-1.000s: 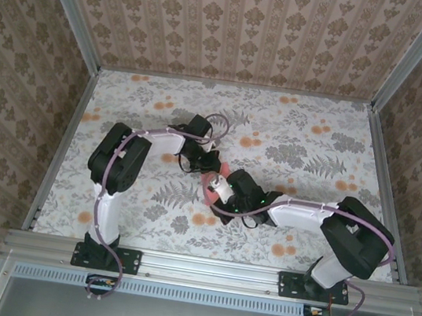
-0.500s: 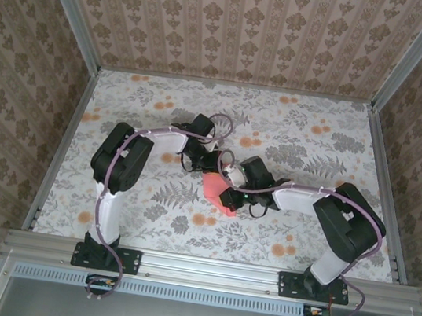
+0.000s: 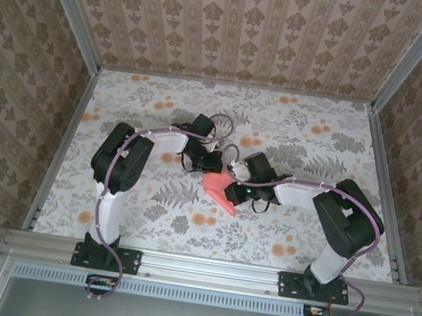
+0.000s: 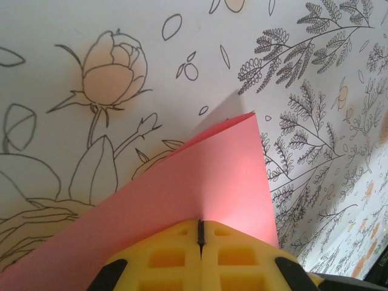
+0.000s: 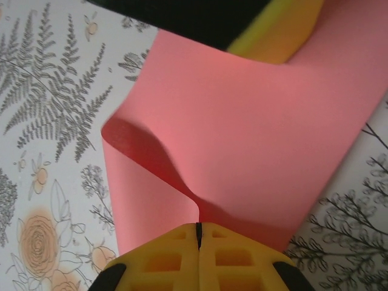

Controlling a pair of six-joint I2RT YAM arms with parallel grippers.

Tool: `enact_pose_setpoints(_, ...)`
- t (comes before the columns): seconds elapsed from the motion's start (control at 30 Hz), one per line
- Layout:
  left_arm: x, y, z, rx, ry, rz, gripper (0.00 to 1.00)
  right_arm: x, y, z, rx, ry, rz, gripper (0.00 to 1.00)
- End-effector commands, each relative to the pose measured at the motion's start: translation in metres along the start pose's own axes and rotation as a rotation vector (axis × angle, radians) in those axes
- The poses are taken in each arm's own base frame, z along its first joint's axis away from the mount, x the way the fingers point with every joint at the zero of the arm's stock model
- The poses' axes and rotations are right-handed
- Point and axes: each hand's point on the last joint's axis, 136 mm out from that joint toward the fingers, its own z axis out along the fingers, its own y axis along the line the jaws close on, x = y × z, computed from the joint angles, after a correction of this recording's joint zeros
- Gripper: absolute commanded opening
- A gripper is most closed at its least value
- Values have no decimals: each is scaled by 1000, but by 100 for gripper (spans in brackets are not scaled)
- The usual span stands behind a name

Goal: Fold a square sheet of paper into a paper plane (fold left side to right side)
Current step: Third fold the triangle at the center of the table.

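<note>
Clamped on the square sheet of paper [image 5: 242,133] with left end effector [image 4: 199,229] and right end effector [image 5: 197,230] — mid tabletop [image 3: 318,134], open room to every edge, outline partly hidden.

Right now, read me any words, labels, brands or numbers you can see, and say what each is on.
None can be read. The square sheet of paper is plain pink; the tabletop and the walls carry only flower and leaf patterns; the yellow left hand and right hand bear no lettering.
</note>
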Motion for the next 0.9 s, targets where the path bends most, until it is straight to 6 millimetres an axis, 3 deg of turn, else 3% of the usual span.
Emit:
enact_pose_setpoints(0.0, 13, 15, 10, -59, 49, -14, 2, -2, -7, 0, 30, 10, 6, 0)
enact_pose_setpoints(0.87, 12, 15, 10, -65, 46, -10, 1, -4, -14, -1, 72, 17, 5, 0)
